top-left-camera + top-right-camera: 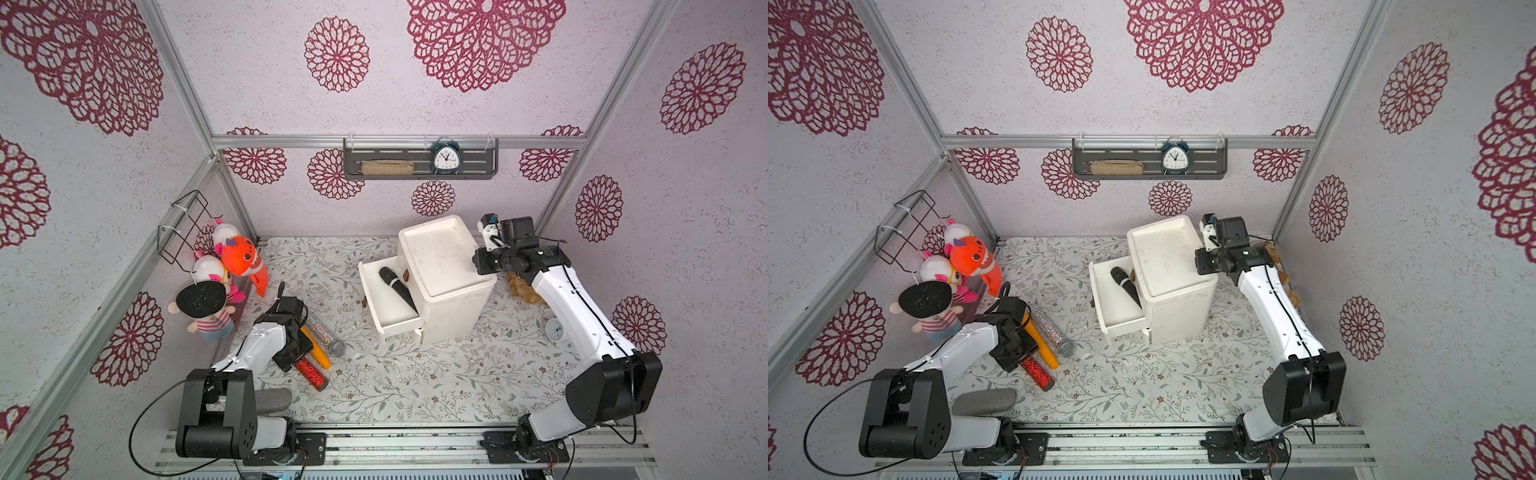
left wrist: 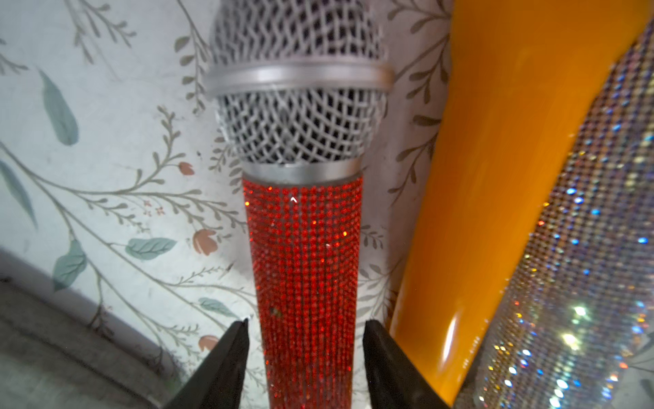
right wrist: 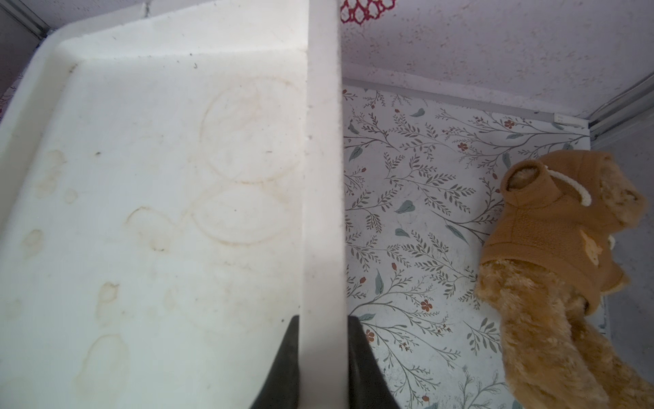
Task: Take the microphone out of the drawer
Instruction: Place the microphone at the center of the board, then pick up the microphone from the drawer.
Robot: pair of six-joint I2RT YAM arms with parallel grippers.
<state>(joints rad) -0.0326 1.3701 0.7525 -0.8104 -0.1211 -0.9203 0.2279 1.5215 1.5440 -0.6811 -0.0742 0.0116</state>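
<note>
A black microphone (image 1: 397, 286) (image 1: 1125, 284) lies slantwise in the open white drawer (image 1: 399, 328) (image 1: 1125, 326) of a white cabinet (image 1: 449, 257) (image 1: 1167, 257), its lower end under the cabinet top. My left gripper (image 2: 306, 322) is far from it, low over a red glitter microphone (image 2: 304, 248) (image 1: 311, 372) on the table. Its jaws are open, with a gap on each side of the red handle. My right gripper (image 3: 323, 317) (image 1: 480, 262) is shut on the cabinet's raised top rim at its right edge.
An orange microphone (image 2: 495, 177) (image 1: 318, 349) and a silver glitter one (image 2: 584, 265) (image 1: 324, 332) lie right beside the red one. Plush toys (image 1: 241, 257) crowd the left wall. A brown teddy (image 3: 552, 248) and a small white clock (image 1: 555, 330) sit right of the cabinet.
</note>
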